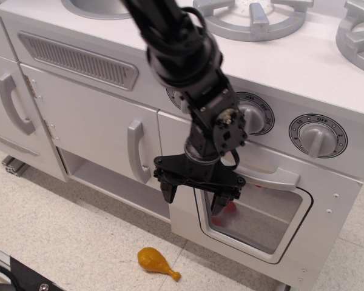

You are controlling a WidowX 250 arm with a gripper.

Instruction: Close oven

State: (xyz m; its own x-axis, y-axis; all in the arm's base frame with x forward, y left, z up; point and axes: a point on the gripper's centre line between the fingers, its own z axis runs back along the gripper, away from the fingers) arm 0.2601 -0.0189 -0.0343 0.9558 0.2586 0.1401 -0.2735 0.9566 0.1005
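The white oven door with its rounded clear window stands upright, flush with the oven front. Its wide grey handle runs across the top of the window. Two round grey OFF dials sit above it. My black gripper hangs open and empty in front of the door's left part, fingers pointing down, holding nothing. Something red shows dimly through the window.
A white cupboard door with a vertical grey handle is left of the oven, another handle farther left. A yellow toy drumstick lies on the speckled floor below the gripper. Grey burners sit on top.
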